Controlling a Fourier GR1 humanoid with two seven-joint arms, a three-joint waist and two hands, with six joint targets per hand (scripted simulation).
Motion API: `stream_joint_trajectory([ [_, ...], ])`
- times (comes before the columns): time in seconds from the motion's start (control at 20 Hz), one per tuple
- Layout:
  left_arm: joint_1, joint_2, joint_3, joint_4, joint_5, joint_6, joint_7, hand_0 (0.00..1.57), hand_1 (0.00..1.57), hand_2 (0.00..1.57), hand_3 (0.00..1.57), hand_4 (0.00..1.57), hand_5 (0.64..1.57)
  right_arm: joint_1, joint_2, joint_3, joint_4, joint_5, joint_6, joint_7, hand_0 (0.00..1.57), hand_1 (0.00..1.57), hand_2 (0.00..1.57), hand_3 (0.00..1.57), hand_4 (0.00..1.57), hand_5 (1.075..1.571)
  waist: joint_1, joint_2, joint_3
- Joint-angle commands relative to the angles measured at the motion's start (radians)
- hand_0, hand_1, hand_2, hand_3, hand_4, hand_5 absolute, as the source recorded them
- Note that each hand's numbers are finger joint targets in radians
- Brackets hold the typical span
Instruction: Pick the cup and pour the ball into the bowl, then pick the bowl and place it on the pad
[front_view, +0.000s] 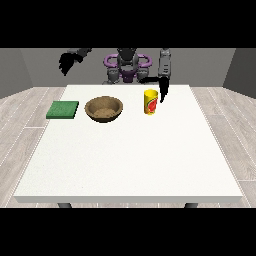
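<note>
Cup stands upright right of the bowl, the pad farther left, and the hand at the view's right hangs just beside it with fingers straight, not yet grasping, so closing round it comes next.

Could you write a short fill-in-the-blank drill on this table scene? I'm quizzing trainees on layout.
1. The bowl sits between the green pad and the ____.
2. The cup is mainly ____ in colour.
3. The hand at the view's right hangs right beside the ____.
4. The hand at the view's left is raised above the ____.

Missing words: cup; yellow; cup; table
</note>
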Motion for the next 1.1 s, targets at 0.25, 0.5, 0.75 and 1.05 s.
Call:
stream_joint_trajectory([
  [0.25,-0.093,-0.026,0.043,0.275,-0.006,0.014,-0.234,0.0,0.0,0.0,0.0,0.19,1.423,-0.075,-0.077,-0.091,0.111,-0.065,0.071,-0.061,0.0,0.0,0.0,0.0,0.67,1.563,-0.022,0.068,0.0],
  [0.5,-0.147,0.007,0.099,0.444,0.012,0.01,-0.315,0.0,0.0,0.0,0.0,0.65,1.535,-0.086,-0.112,-0.111,0.089,-0.098,0.081,0.005,0.0,0.0,0.0,0.0,0.68,1.566,-0.037,0.055,-0.0002],
  [0.75,-0.095,0.023,0.087,0.516,-0.088,0.158,-0.438,1.23,1.23,1.57,1.57,1.34,1.481,-0.05,-0.127,-0.097,0.03,-0.136,0.147,0.003,0.0,0.0,0.0,0.14,0.65,1.569,-0.102,0.083,-0.0005],
  [1.05,-0.179,0.0,0.076,0.56,-0.112,0.256,-0.323,1.29,1.29,1.57,1.57,1.39,1.447,-0.093,-0.219,-0.201,0.112,-0.23,0.169,0.088,0.0,0.0,0.0,0.15,0.63,1.565,-0.101,0.003,0.0005],
])
